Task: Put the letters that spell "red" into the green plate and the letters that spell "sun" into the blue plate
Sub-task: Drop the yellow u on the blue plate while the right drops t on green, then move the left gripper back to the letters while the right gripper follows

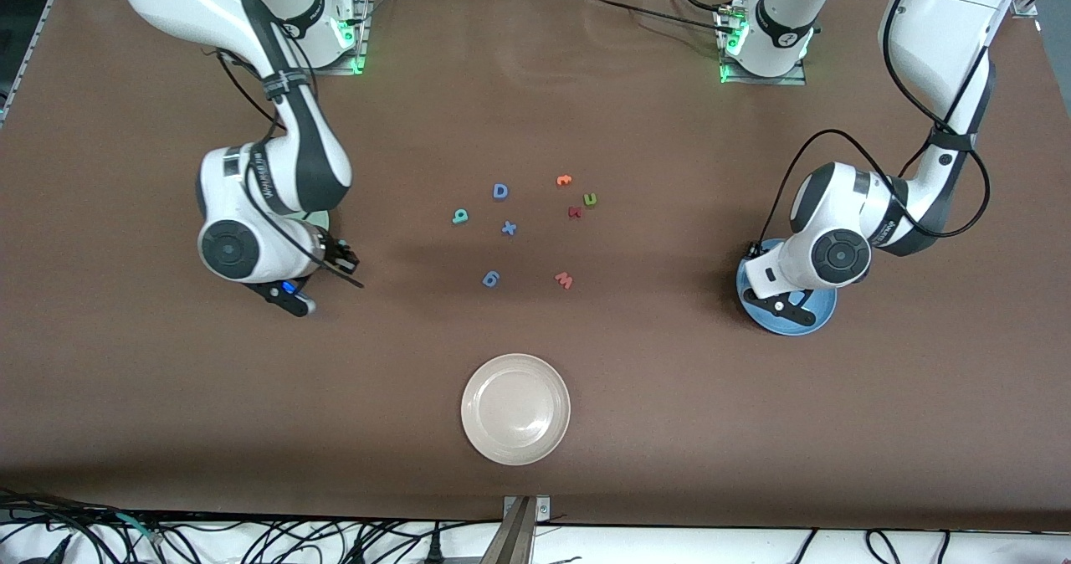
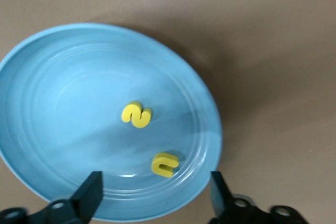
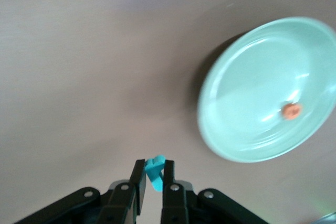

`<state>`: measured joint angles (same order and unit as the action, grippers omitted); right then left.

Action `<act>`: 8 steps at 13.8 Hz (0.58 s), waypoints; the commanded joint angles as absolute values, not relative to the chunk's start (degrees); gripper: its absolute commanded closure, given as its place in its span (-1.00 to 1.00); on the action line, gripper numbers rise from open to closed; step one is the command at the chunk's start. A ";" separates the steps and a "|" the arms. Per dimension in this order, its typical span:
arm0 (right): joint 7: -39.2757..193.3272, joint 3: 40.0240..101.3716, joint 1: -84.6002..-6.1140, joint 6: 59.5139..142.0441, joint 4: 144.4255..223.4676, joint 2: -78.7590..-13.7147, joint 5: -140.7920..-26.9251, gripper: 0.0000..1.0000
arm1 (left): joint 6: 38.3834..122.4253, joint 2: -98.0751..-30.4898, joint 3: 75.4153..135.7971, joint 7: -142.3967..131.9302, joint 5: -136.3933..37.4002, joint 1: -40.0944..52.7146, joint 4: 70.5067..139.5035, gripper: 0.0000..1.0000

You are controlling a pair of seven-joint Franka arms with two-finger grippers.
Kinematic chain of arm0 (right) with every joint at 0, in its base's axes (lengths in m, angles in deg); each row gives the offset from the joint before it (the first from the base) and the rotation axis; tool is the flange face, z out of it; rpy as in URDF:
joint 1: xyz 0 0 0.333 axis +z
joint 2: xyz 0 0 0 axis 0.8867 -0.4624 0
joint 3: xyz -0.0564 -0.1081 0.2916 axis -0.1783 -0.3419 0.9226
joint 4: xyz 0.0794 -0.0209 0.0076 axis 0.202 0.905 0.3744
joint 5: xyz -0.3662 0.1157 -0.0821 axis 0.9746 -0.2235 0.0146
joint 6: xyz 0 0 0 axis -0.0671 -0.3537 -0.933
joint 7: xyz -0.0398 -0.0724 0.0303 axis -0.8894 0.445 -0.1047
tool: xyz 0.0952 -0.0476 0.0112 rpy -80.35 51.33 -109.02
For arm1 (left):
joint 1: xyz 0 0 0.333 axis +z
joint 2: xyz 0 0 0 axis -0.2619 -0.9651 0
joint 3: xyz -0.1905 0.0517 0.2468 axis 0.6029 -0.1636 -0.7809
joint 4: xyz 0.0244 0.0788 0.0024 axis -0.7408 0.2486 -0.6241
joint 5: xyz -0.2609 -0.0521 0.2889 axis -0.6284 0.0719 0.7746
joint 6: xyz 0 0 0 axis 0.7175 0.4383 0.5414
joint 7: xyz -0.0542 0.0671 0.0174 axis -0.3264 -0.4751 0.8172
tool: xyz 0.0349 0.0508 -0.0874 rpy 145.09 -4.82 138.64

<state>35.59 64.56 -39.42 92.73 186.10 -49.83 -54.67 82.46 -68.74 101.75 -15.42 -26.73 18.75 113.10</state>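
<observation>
Two yellow letters — blue plate.

Blue plate, plain medium blue, under the left gripper: yellow "s", yellow "u". Mint-green plate beside the right gripper: orange "e". Between black fingers: teal letter.

Place: robotics lab
Arms: two white Franka units bolted on metal base plates with green status lights
Surface: wide brown counter, aluminium framing along the edges
Wiring: loose black cables bundled beneath the front rim
</observation>
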 commanded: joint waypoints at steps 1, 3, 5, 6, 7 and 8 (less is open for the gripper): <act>44.19 60.69 -39.25 94.57 195.20 -44.93 -55.36 1.00 | 81.89 -67.58 104.75 -11.45 -31.53 17.82 112.26 -1.00; 48.60 59.10 -39.25 99.21 200.91 -44.13 -55.36 1.00 | 81.98 -67.23 108.70 -5.48 -31.98 17.82 112.26 -1.00; 50.71 58.40 -39.25 104.22 205.84 -44.04 -55.45 1.00 | 82.85 -66.79 113.27 3.21 -31.98 18.00 112.69 -1.00; 51.59 58.31 -39.25 106.08 207.34 -44.13 -55.45 1.00 | 83.56 -66.52 115.38 6.30 -31.98 18.17 113.04 -1.00; 52.47 58.13 -39.34 106.79 207.79 -44.57 -55.45 1.00 | 84.43 -66.17 117.32 7.64 -31.98 18.26 113.83 -1.00; 53.18 57.87 -39.69 107.06 208.40 -44.83 -55.45 1.00 | 86.44 -65.91 119.08 9.57 -31.98 18.09 115.40 -1.00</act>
<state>50.76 58.65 -39.81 105.48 205.35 -46.78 -54.67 83.79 -68.11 116.74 6.39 -30.93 17.88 112.32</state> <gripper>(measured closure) 0.833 0.000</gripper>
